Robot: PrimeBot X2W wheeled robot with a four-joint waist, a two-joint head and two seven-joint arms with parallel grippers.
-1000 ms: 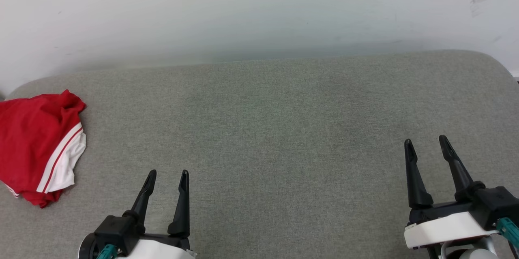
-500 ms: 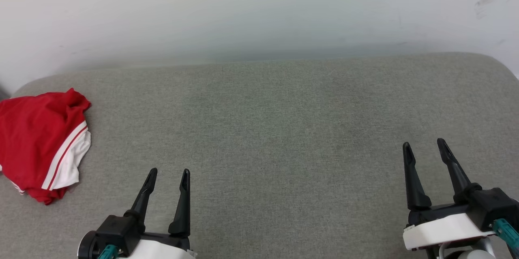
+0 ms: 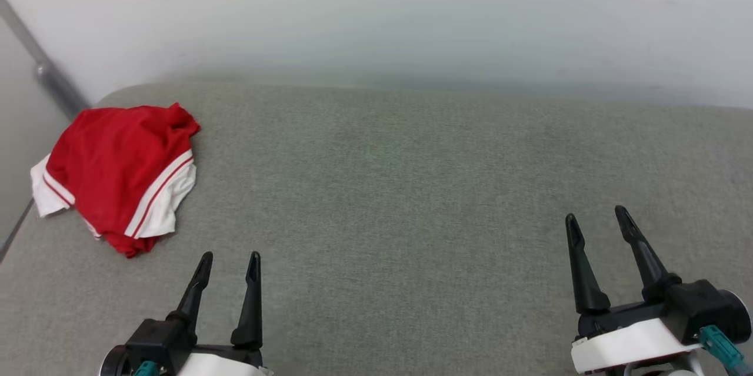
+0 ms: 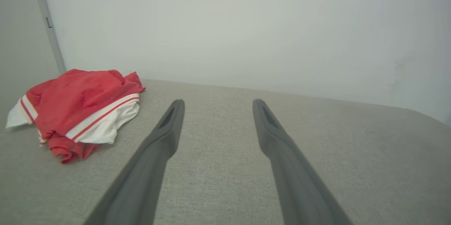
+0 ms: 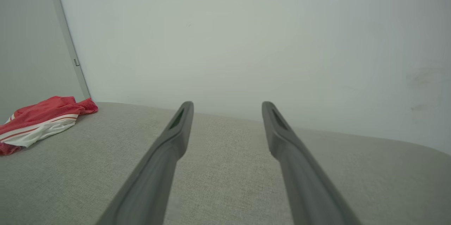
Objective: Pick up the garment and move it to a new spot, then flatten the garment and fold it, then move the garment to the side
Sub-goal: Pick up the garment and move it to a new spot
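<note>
**Crumpled garment at my far left**

The grey cushion spreads wide; the garment lies bunched near its back-left corner. I judge it light, soft and floppy, so I'd pinch a raised red fold. My left gripper and right gripper hover spread wide, holding nothing.

**No legible writing in view**

No letter, number, label or brand can be read. The crumpled red jersey with white striped sleeves lies bunched on the grey fabric cushion, with plain red cloth and stripe trim facing up.
</note>
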